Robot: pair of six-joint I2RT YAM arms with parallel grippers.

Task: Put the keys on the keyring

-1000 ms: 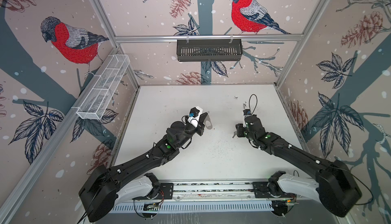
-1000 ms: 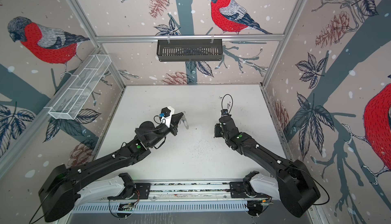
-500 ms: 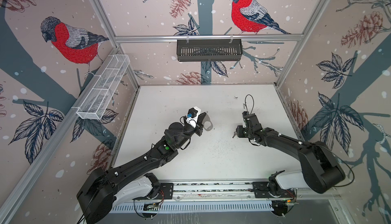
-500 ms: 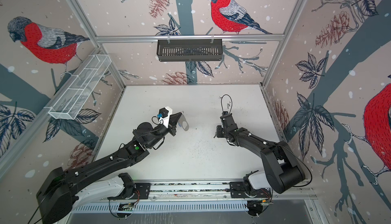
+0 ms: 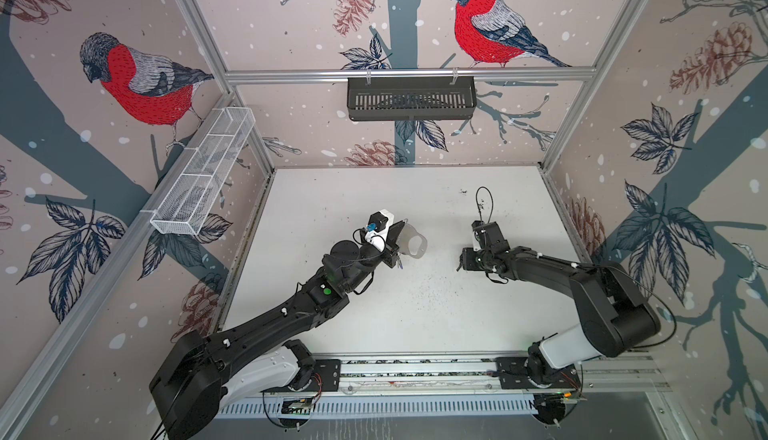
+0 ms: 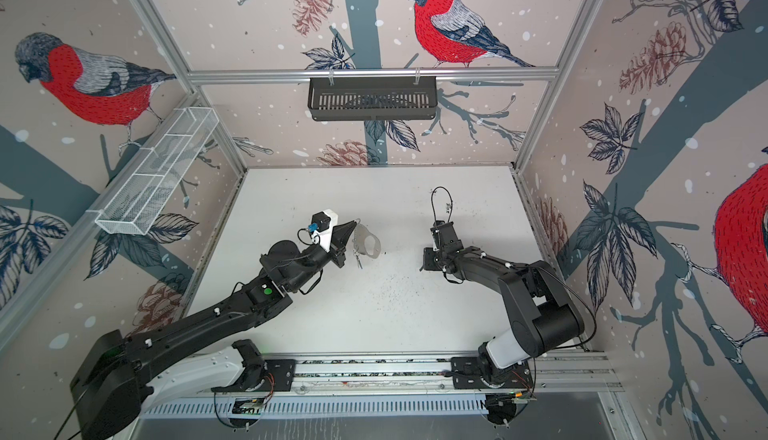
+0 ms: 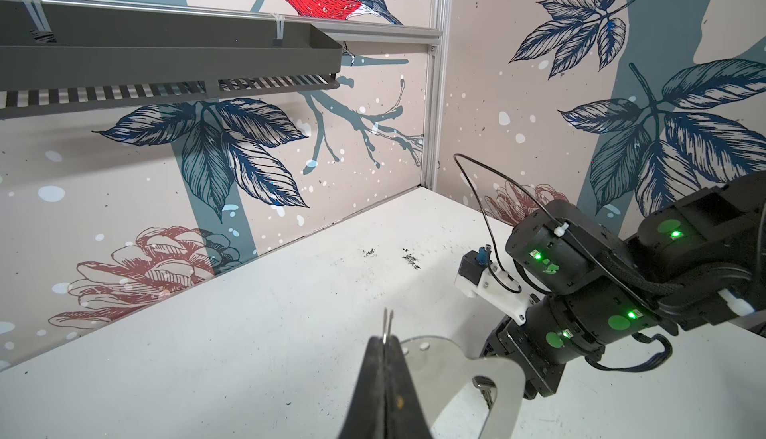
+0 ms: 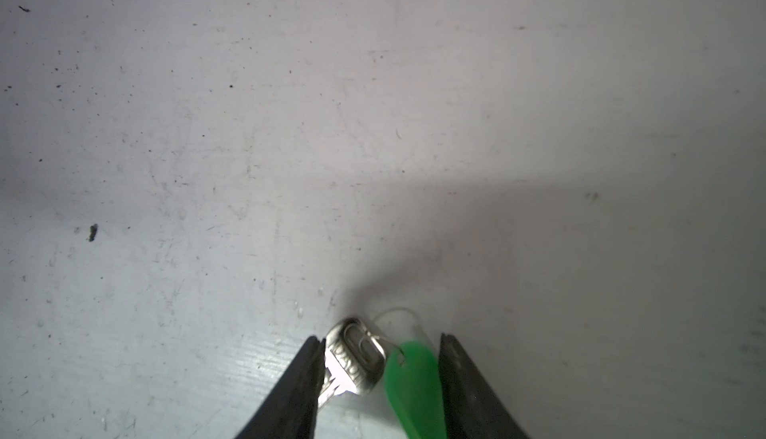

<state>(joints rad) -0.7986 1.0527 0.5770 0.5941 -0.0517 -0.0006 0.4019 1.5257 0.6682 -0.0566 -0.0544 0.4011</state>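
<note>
Left gripper point(image 7: 385, 343): clamped shut on the keyring's edge, holding it up in the air.
Right gripper point(image 8: 381, 337): jaws apart and low over the table, straddling a key and its tag; in both top views it sits to the right of the keyring, well apart from it point(image 5: 462, 260).
Table point(image 5: 374, 193): white and scuffed with dark specks, lying below the keyring.
Black basket point(image 5: 411, 97): slotted, hung on the back rail, beyond and above the keyring.
White wire basket point(image 5: 203, 176): on the side wall, far to the left of the keyring and higher.
Keyring point(image 5: 413, 245): flat grey D-shaped plate with a large oval opening, held tilted. Small holes run along its straight edge, and small metal pieces dangle below it point(image 6: 357, 257); what they are cannot be told.
Key point(image 8: 352, 360): silver, lying on the table against one finger of the right gripper, well to the right of the keyring.
Green tag point(image 8: 412, 383): oval plastic, joined to the key by a thin loop, just beside the other finger.
</note>
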